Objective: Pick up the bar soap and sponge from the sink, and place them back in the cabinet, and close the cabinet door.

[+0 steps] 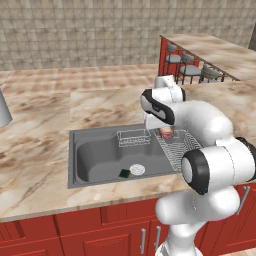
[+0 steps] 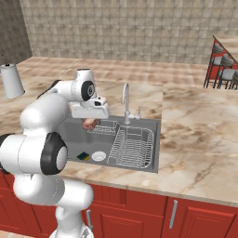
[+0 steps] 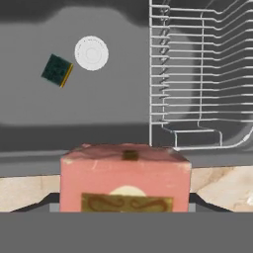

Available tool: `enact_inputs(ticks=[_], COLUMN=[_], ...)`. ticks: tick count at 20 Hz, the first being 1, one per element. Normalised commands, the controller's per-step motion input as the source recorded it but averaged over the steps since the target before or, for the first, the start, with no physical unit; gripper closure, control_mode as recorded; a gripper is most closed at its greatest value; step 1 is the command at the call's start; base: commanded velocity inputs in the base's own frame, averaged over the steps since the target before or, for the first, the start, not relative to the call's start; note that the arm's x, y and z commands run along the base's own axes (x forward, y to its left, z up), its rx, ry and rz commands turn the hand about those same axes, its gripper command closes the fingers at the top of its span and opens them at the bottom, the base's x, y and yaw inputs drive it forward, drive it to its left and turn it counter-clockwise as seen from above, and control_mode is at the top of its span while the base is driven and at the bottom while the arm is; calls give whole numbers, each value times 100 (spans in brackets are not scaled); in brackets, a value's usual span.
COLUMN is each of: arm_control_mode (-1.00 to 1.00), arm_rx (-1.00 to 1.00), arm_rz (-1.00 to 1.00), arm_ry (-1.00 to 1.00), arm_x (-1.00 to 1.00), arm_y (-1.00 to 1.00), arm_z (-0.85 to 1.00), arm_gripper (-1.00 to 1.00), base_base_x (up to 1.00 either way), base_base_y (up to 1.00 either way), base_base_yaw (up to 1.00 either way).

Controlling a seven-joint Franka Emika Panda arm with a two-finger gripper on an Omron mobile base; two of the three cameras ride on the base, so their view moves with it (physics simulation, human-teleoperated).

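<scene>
Soap: bar soap point(image 3: 125, 180) clamped between the widely parted fingers point(image 3: 125, 210), lifted above the sink point(image 1: 95, 155) for carrying.
Sponge: sponge point(image 3: 57, 70) waits beside the drain point(image 3: 91, 53).

The sink point(image 1: 87, 150) is matt grey steel, its racks point(image 2: 132, 146) thin bright wire. The counter point(image 1: 40, 160) looks like polished veined marble. The soap point(image 3: 125, 180) is smooth pink, the sponge point(image 3: 58, 70) dull green with a yellow edge.

No readable text anywhere; just a wordless scroll emblem on the bar soap point(image 3: 125, 184).
</scene>
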Motion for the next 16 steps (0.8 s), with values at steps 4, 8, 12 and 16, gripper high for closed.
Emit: enact_inputs(ticks=[4,8,12,16], arm_control_mode=[-100,-100,-100,-100], arm_rx=[2,2,4,3], arm_rz=[0,0,0,0], arm_ry=[0,0,0,0], arm_x=[-36,-30,-29,-44], arm_y=[-15,-1,0,-4], arm_z=[31,37,38,30], arm_gripper=[100,100,100,100], base_base_x=[0,0,0,0], base_base_y=[0,0,0,0], base_base_yaw=[0,0,0,0])
